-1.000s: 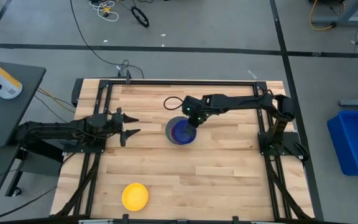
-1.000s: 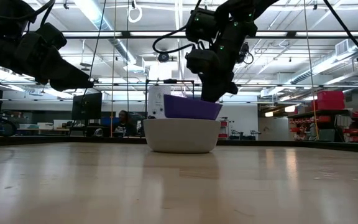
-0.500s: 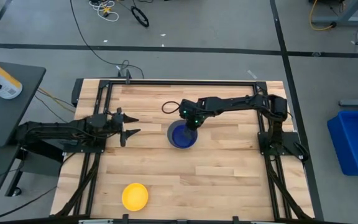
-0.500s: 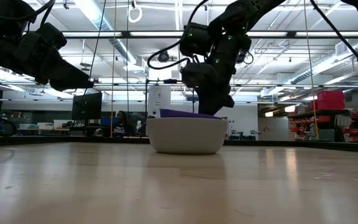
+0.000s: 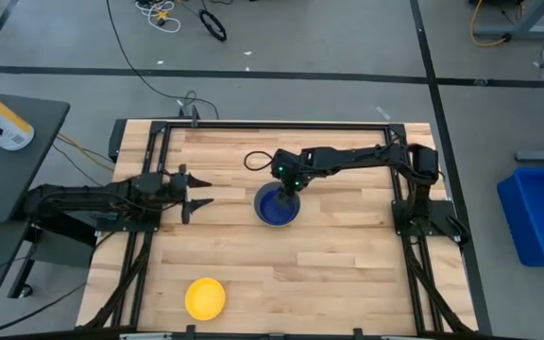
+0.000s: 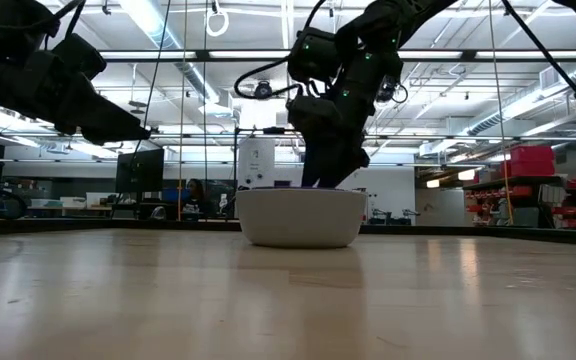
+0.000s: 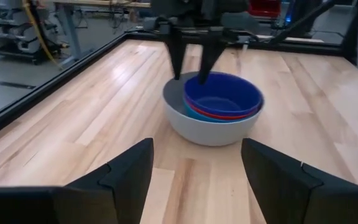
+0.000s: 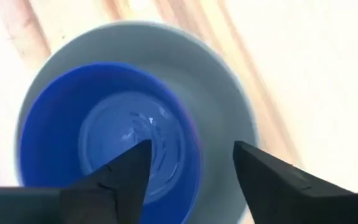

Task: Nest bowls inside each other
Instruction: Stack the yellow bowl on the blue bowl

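A grey bowl (image 7: 211,127) stands on the table's middle, with a light blue bowl (image 7: 192,114), a red bowl (image 7: 225,116) and a dark blue bowl (image 7: 221,97) nested in it. My right gripper (image 8: 191,174) is open and points steeply down over the stack. Its fingers stand on either side of the dark blue bowl's far rim (image 7: 194,77). A yellow bowl (image 5: 205,297) lies alone near the table's front left. My left gripper (image 5: 196,191) waits open at the left, pointing at the stack.
Bare wooden tabletop (image 5: 348,255) surrounds the stack. A black frame rail (image 5: 281,124) runs along the table's far edge. The right arm (image 5: 357,156) reaches in from the right over the far half of the table.
My right gripper has sunk with the dark blue bowl, which stood tilted and high out of the grey bowl and now sits level and deep in the stack. The gripper has then opened and let go of the bowl.
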